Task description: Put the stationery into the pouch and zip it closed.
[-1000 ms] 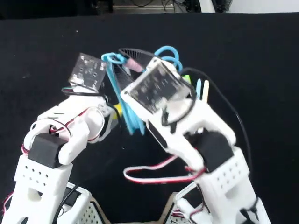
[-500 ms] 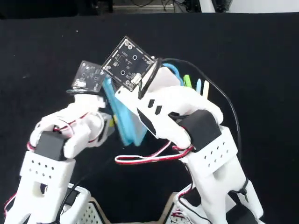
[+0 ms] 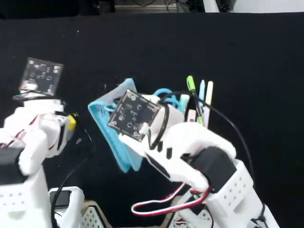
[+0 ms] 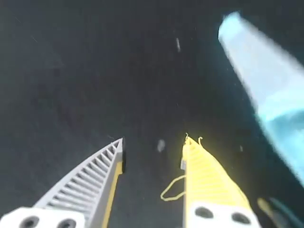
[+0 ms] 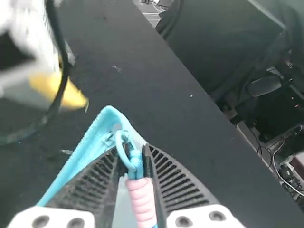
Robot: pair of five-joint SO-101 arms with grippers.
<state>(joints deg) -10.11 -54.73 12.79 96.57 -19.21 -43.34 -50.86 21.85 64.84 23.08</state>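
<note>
Blue pouch (image 3: 105, 121) hangs over the black table (image 3: 247, 57), held by its zip pull (image 5: 139, 197)
right gripper (image 5: 134, 154) pinched tight on the pull; left gripper (image 4: 152, 145) spread wide, apart from pouch, holding nothing; pens (image 3: 202, 90) just beside pouch

Blue pouch (image 3: 111, 135) apparently tilted on edge — pens (image 3: 202, 95) nearby, outside.

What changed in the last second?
The left gripper swung away left off the light blue fabric pouch, jaws open. The right gripper, shut on the pouch's blue cord zip pull, drew back from the far side of the black table. The green, blue and cream pens stayed put.
</note>
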